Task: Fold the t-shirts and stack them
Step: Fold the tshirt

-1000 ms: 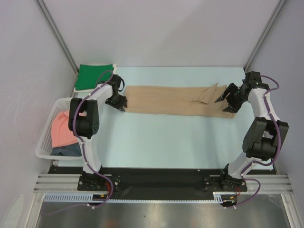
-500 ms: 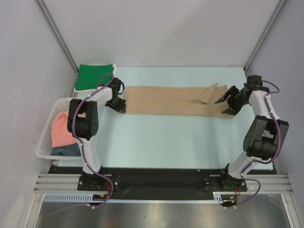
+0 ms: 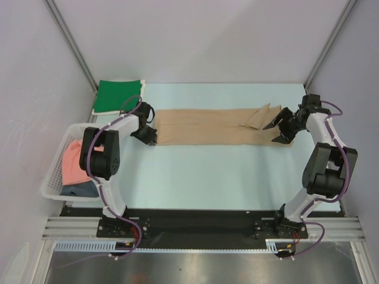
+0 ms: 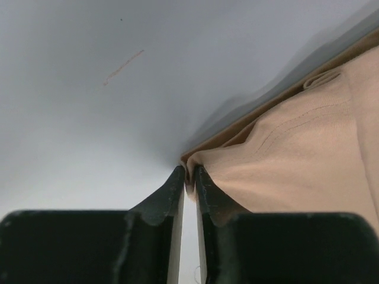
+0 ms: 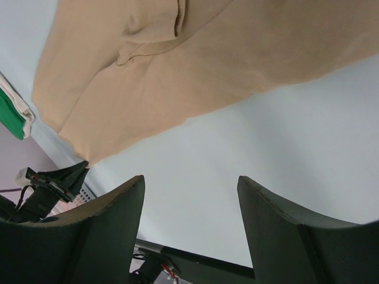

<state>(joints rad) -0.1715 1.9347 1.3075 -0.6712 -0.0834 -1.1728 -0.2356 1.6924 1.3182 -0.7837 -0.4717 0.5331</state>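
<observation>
Top external: four t-shirts, green, pink, dark and tan; left hand pinches the tan one's edge, right hand wide.

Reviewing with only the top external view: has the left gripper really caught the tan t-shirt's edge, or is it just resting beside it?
Observer: Caught. The left wrist view shows the left gripper pinched shut on a bunched edge of the tan t-shirt.
Operator: And the right one, is it gripping cloth?
Observer: No. In the right wrist view the right gripper stands wide open with nothing between the jaws; the shirt lies on the table ahead of it.
</observation>
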